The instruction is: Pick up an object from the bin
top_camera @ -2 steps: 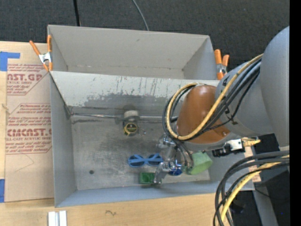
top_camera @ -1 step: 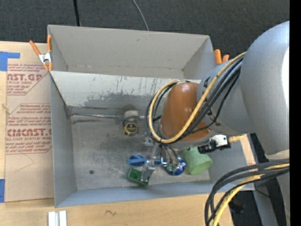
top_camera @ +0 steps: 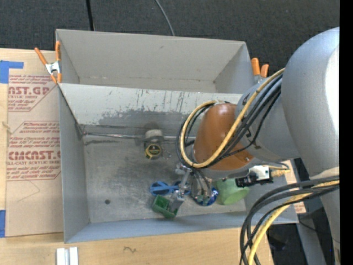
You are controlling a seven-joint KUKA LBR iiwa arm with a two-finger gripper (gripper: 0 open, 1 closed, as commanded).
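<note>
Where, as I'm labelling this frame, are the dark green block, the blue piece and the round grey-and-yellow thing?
dark green block (top_camera: 163, 205): camera view, its top face.
blue piece (top_camera: 160, 188): camera view, its rounded left end.
round grey-and-yellow thing (top_camera: 153, 146): camera view, its middle.

One camera looks down into the grey bin (top_camera: 110, 164) (from slightly to one side), the arm (top_camera: 314, 109) at its right.

A robotics lab: a cable-draped robot arm (top_camera: 314, 104) reaches into a scratched grey metal bin (top_camera: 149, 54)
</note>
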